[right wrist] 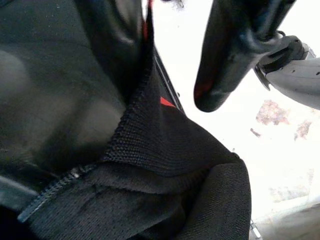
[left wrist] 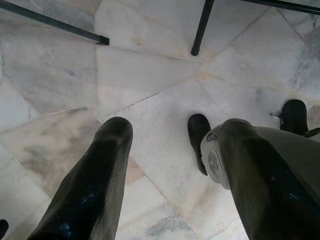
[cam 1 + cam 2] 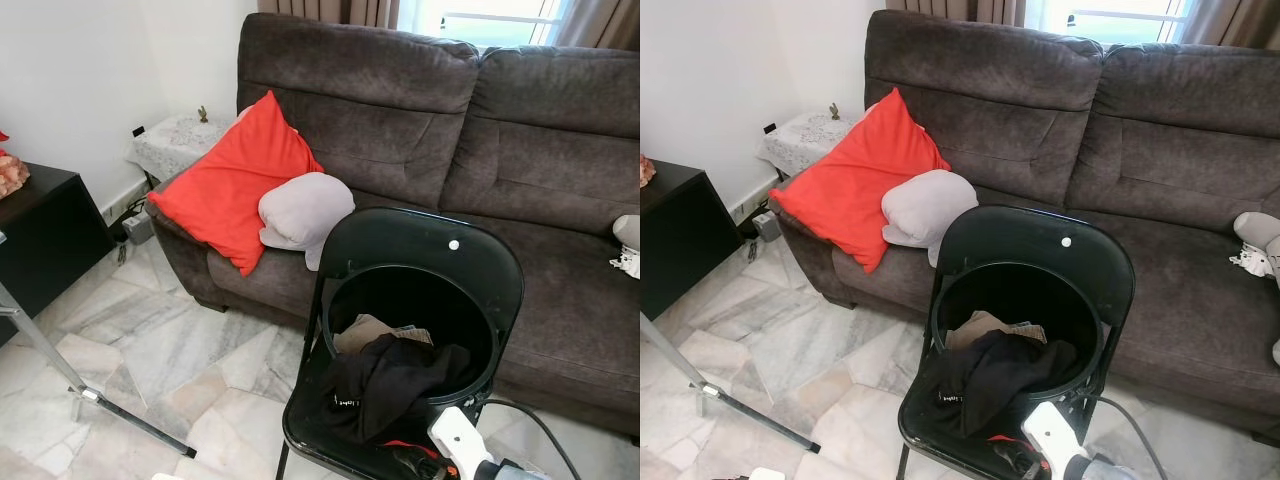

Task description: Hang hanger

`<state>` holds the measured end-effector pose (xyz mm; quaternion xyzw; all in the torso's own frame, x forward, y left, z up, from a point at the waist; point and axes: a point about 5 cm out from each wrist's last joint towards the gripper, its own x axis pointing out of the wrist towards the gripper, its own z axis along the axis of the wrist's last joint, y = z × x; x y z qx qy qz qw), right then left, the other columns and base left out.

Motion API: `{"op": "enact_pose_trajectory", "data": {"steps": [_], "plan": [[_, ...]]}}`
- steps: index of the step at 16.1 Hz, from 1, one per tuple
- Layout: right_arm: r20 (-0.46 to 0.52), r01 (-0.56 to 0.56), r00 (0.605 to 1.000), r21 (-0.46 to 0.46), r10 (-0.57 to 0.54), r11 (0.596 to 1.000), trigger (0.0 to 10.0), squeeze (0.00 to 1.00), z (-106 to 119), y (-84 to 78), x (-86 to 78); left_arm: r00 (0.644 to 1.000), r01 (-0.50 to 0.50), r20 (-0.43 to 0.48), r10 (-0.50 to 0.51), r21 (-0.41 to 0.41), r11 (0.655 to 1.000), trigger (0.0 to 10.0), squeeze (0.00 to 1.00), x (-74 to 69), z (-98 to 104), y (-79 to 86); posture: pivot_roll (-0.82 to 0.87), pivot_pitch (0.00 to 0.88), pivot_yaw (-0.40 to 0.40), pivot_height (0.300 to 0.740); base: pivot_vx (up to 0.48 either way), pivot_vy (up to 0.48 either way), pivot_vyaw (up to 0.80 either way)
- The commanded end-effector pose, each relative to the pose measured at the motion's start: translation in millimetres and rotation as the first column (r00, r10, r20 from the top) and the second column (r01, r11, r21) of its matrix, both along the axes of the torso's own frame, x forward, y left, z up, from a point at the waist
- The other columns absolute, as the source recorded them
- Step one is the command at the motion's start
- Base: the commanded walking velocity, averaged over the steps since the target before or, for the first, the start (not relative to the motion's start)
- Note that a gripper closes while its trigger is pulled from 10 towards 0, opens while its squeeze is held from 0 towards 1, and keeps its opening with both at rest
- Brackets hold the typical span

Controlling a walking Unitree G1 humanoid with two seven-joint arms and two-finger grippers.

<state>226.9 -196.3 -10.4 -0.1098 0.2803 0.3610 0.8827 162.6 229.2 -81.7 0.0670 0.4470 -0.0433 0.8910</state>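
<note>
A black folding metal chair (image 3: pixel 480 260) stands on the pale marble floor (image 3: pixel 150 350) in front of a dark brown fabric sofa (image 3: pixel 520 140). A round black bucket (image 3: pixel 470 385) sits on the chair seat, with a black zip-up garment (image 3: pixel 385 385) spilling over its rim and a tan cloth (image 3: pixel 362 330) behind it. The right gripper (image 1: pixel 170 65) is at the garment's ribbed edge, its fingers (image 1: pixel 225 65) parted with fabric between them. The left gripper (image 2: pixel 175 165) hangs over the floor, fingers wide apart, holding nothing. A red square cushion (image 3: pixel 235 180) and a grey pillow (image 3: pixel 303 208) lie on the sofa. I cannot make out a hanger.
</note>
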Motion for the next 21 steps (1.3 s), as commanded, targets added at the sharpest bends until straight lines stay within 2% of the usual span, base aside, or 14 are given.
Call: {"op": "enact_pose_trajectory", "data": {"steps": [1, 9, 13, 15, 17, 18, 20, 21], "plan": [[0.001, 0.014, 1.000, 0.003, -0.014, 1.000, 0.0, 0.00, -1.8, 2.2, 0.2, 1.000, 0.021, -0.013, -0.021, 0.006, 1.000, 10.0, 0.00, -3.7, -1.4, 0.3, 0.05, 0.039, 0.057, 0.740, 0.000, 0.000, 0.00], [0.035, 0.062, 0.997, 0.042, -0.063, 0.997, 0.0, 0.00, 0.2, 9.0, 4.9, 1.000, 0.027, -0.004, -0.027, 0.001, 1.000, 10.0, 0.00, -2.1, -1.0, -1.9, 0.05, 0.038, 0.055, 0.740, 0.000, 0.000, 0.00], [0.091, 0.166, 0.980, 0.126, -0.178, 0.978, 0.0, 0.00, 8.2, 17.5, 13.7, 1.000, 0.026, -0.007, -0.026, 0.003, 1.000, 10.0, 0.00, -2.6, -1.5, -2.6, 0.04, 0.028, 0.050, 0.740, 0.000, 0.000, 0.00], [0.123, 0.297, 0.936, 0.223, -0.329, 0.928, 0.0, 0.00, 19.6, 18.4, 23.3, 1.000, 0.020, -0.022, -0.020, 0.009, 1.000, 10.0, 0.00, -5.8, -2.9, -1.5, 0.04, 0.028, 0.050, 0.740, 0.000, 0.000, 0.00], [0.105, 0.427, 0.862, 0.379, -0.496, 0.821, 0.0, 0.00, 34.7, 22.9, 30.4, 0.999, 0.020, -0.028, -0.020, 0.008, 1.000, 10.0, 0.00, -7.1, -3.8, -2.4, 0.03, 0.020, 0.045, 0.740, 0.000, 0.000, 0.00], [0.097, 0.441, 0.851, 0.403, -0.517, 0.802, 0.0, 0.00, 36.9, 23.7, 31.1, 0.999, 0.021, -0.028, -0.020, 0.008, 1.000, 10.0, 0.00, -7.3, -3.9, -2.7, 0.03, 0.017, 0.044, 0.740, 0.000, 0.000, 0.00], [0.063, 0.485, 0.808, 0.494, -0.586, 0.721, 0.0, 0.00, 47.5, 28.5, 32.9, 0.999, 0.024, -0.030, -0.024, 0.005, 1.000, 10.0, 0.00, -8.3, -4.6, -4.1, 0.03, 0.005, 0.042, 0.740, 0.000, 0.000, 0.00], [0.041, 0.488, 0.806, 0.516, -0.590, 0.703, 0.0, 0.00, 52.4, 36.3, 30.6, 0.999, 0.026, -0.031, -0.026, 0.004, 1.000, 10.0, 0.00, -8.8, -5.0, -5.2, 0.03, 0.002, 0.040, 0.740, 0.000, 0.000, 0.00]]}}
